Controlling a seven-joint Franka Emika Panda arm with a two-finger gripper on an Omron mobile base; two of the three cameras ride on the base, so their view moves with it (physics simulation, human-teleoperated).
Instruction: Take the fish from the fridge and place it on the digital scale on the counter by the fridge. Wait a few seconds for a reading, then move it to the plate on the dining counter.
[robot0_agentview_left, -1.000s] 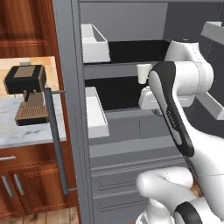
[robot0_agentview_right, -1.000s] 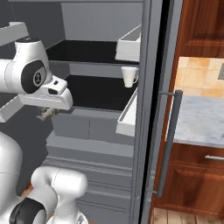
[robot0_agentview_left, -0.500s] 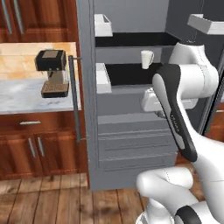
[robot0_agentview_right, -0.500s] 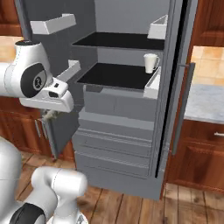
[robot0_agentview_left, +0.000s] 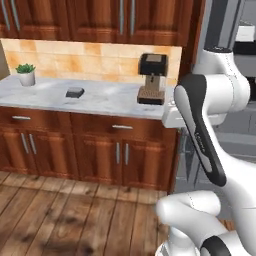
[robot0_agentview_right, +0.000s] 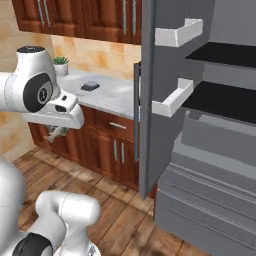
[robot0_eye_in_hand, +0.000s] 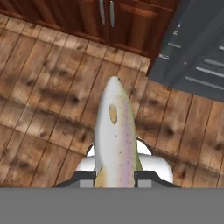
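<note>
The fish (robot0_eye_in_hand: 114, 135), silvery with a pinkish speckled flank, sticks out from between my fingertips over the wooden floor. My gripper (robot0_eye_in_hand: 114, 177) is shut on it at the tail end. In the right base view the gripper (robot0_agentview_right: 54, 134) hangs low under the hand, in front of the cabinets. The digital scale (robot0_agentview_left: 75, 92), a small dark flat slab, lies on the marble worktop left of the coffee machine, and it also shows from the right (robot0_agentview_right: 90, 86). The fridge (robot0_agentview_right: 150, 100) stands open to my right, its dark shelves and white door bins in view.
A brown-and-black coffee machine (robot0_agentview_left: 152, 77) stands on the worktop (robot0_agentview_left: 105, 100) near the fridge. A small potted plant (robot0_agentview_left: 26, 74) sits at the far left. Reddish wood cabinets run below and above the worktop. The open fridge door (robot0_agentview_right: 170, 107) juts out on the right.
The whole picture has swung from the fridge interior to the worktop on its left, so the base has moved. The fish stays in my gripper.
</note>
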